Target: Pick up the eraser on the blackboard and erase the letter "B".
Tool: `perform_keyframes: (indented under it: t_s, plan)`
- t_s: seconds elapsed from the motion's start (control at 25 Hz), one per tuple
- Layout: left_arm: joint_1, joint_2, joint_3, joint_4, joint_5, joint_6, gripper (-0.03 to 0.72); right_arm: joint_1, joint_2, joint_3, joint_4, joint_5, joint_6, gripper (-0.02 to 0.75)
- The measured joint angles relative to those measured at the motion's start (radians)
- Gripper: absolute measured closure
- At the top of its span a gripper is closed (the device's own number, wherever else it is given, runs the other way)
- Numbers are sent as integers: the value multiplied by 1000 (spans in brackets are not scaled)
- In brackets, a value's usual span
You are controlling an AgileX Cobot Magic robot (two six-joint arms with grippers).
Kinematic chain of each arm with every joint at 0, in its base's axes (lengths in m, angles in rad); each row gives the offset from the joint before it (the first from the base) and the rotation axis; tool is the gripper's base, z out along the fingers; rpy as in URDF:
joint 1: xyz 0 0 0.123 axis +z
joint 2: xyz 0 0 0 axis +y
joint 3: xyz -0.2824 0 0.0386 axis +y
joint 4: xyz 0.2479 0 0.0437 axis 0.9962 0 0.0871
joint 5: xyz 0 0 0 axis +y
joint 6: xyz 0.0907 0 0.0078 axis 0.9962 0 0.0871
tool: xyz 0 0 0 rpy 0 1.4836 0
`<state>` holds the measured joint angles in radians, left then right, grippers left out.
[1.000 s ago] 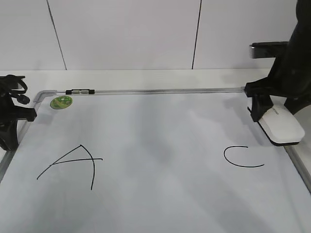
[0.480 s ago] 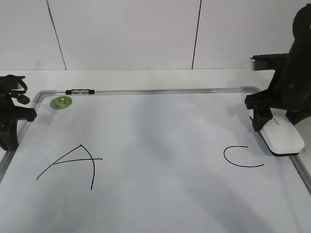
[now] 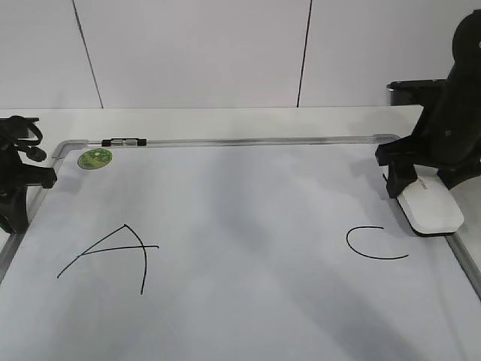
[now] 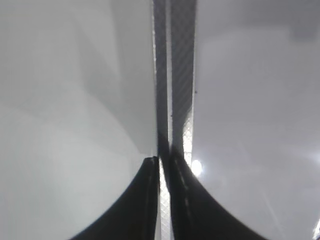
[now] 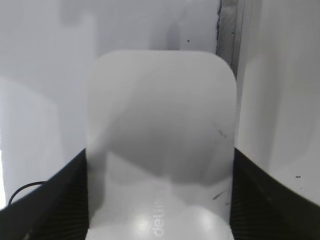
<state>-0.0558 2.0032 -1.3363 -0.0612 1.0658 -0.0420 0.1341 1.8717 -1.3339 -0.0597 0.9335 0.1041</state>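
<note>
The white eraser (image 3: pixel 430 210) is between the fingers of my right gripper (image 3: pixel 421 185), at the right edge of the blackboard (image 3: pixel 248 210), just above and right of the black "C" (image 3: pixel 372 257). In the right wrist view the eraser (image 5: pixel 160 125) fills the space between both fingers of the gripper (image 5: pixel 159 167), with grey print on its top. No letter "B" shows on the board. My left gripper (image 3: pixel 15 203) is at the board's left edge; in the left wrist view it (image 4: pixel 162 167) is shut and empty over the board's frame.
A wide black "A" (image 3: pixel 120 249) is at the board's front left. A round green sticker (image 3: pixel 95 158) is in the far left corner, with a small clip (image 3: pixel 124 141) on the top frame. The white wall stands behind the table.
My right gripper with the eraser has shifted a little to the left, and the eraser now sits lower and flatter by the board's right frame. The left arm has not moved.
</note>
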Motion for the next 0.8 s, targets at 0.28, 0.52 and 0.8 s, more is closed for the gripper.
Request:
perform_keyframes:
  t_s: [0.28, 0.52, 0.8]
  plan:
    - [0, 0, 0, 0, 0, 0, 643, -11, 0, 0, -7, -9, -4, 192]
    - [0, 0, 0, -1, 0, 0, 643, -11, 0, 0, -7, -9, -5, 192]
    - [0, 0, 0, -2, 0, 0, 643, -11, 0, 0, -14, -9, -5, 192]
